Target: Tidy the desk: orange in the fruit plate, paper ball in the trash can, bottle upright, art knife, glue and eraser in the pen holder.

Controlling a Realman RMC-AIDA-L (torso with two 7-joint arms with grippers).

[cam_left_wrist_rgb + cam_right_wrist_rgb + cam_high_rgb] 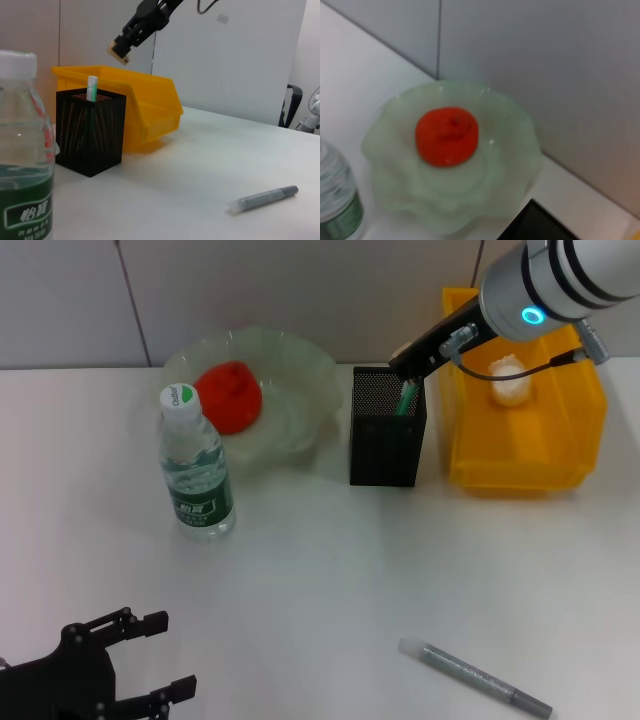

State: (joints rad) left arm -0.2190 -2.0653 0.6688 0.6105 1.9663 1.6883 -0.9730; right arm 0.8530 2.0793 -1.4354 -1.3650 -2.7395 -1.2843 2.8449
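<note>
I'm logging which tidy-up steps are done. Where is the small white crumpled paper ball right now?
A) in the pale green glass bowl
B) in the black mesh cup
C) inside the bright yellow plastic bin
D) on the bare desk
C: the small white crumpled paper ball lies inside the bright yellow plastic bin.

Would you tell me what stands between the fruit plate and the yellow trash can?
The pen holder stands between the fruit plate and the trash can, as the head view shows.

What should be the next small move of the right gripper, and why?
Probably open and drop the eraser: the right gripper holds it just above the pen holder, which already has a green stick inside. The left gripper sits idle near the table's front edge.
</note>
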